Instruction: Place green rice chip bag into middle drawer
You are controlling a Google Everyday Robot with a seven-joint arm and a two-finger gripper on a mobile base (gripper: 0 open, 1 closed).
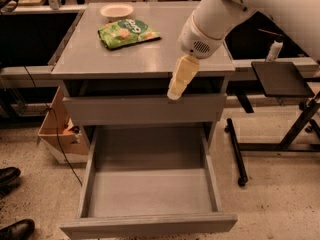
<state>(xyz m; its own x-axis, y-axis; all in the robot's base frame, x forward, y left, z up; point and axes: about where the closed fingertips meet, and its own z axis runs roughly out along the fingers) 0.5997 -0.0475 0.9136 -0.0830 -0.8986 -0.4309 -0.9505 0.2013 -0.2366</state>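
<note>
The green rice chip bag (128, 32) lies flat on the grey cabinet top (150, 54), at the back left, just in front of a small white bowl (116, 10). The middle drawer (150, 186) is pulled far out below, and its flat bottom holds nothing. My gripper (175, 90) hangs from the white arm (215, 19), pointing down and to the left over the cabinet's front edge. It is to the right of the bag and nearer the camera, well apart from it, and holds nothing that I can see.
A plain grey drawer front (145, 109) is closed above the open drawer. A cardboard box (57, 134) stands on the floor at the left, near a person's shoes (10, 176). A black stand with a tray (280, 79) is on the right.
</note>
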